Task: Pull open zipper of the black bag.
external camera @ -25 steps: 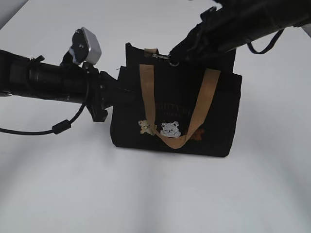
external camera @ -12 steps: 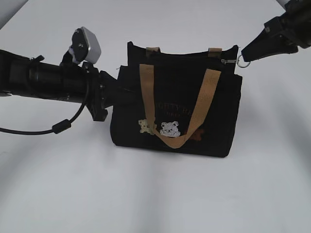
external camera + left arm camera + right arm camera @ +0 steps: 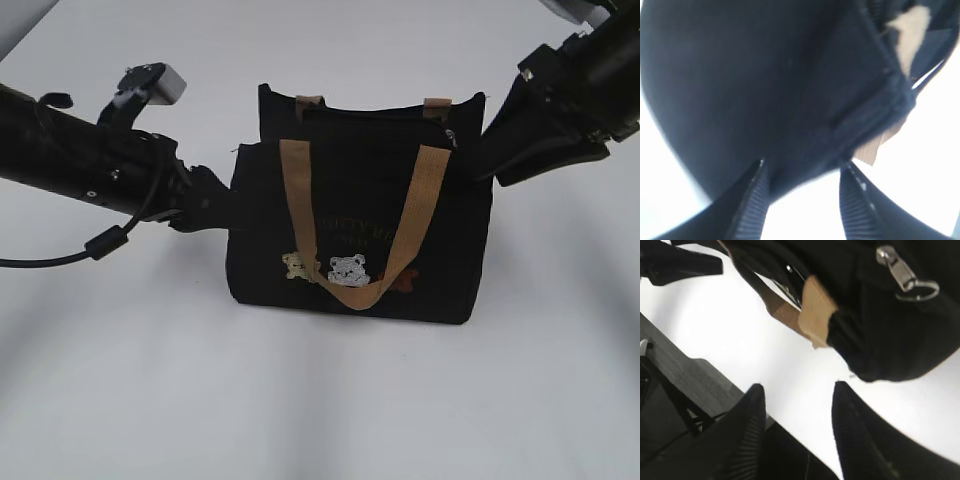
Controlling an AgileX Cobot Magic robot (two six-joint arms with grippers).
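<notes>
The black bag [image 3: 360, 230] stands upright on the white bench [image 3: 320, 400], between the two arms. The left gripper [image 3: 802, 185] has its jaws apart with nothing held; the bag's dark side fills the space just past the tips, and a corner of the bag pokes in between them. The right gripper [image 3: 797, 405] also has its jaws apart and holds nothing. Past its tips and off to one side lies the end of the bag, with the zipper [image 3: 897, 272] pull and its silver ring [image 3: 917, 290] lying flat on the black cloth, clear of the jaws. A tan handle [image 3: 350, 225] hangs down the bag's front, its loop reaching just below the little bear patches [image 3: 330, 267].
</notes>
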